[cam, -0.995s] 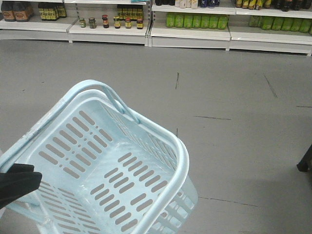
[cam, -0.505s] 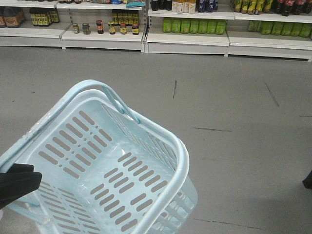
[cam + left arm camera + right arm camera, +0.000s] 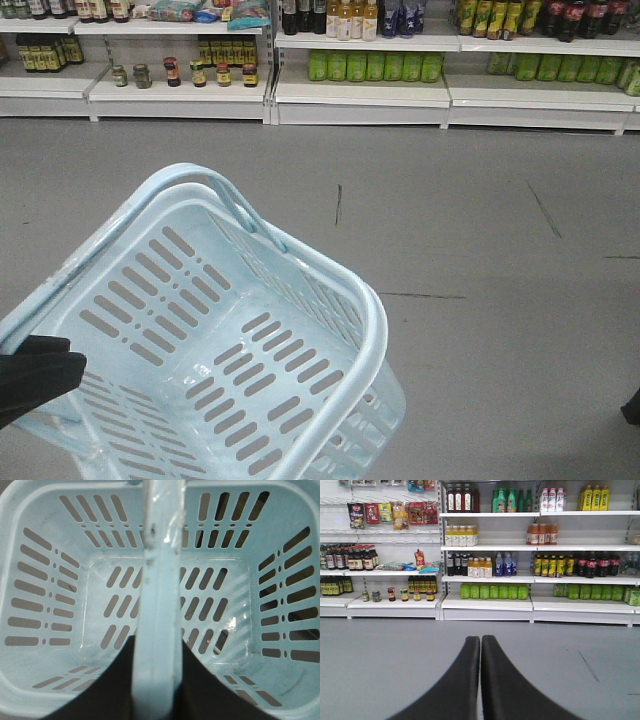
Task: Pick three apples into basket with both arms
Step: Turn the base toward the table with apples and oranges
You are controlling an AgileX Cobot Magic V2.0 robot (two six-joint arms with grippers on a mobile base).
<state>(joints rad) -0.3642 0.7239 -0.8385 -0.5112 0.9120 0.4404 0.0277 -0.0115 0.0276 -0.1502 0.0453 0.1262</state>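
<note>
Pale blue plastic basket (image 3: pixel 378 318) hung empty near left, handle (image 3: pixel 160 580) clamped in the left gripper (image 3: pixel 157 647) for carrying, while the right gripper (image 3: pixel 480 639), shut on nothing, was free for unseen apples.

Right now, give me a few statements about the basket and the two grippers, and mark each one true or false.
1. The basket has nothing in it. True.
2. The left gripper is clamped on the basket's handle. True.
3. The right gripper holds an apple. False: it is shut, its fingers are pressed together and nothing is between them.
4. An apple lies on the floor ahead of the basket. False: the grey floor shows only dark scuff marks, and no fruit is in any view.
5. The right wrist view faces shelves stocked with bottles and jars. True.
</note>
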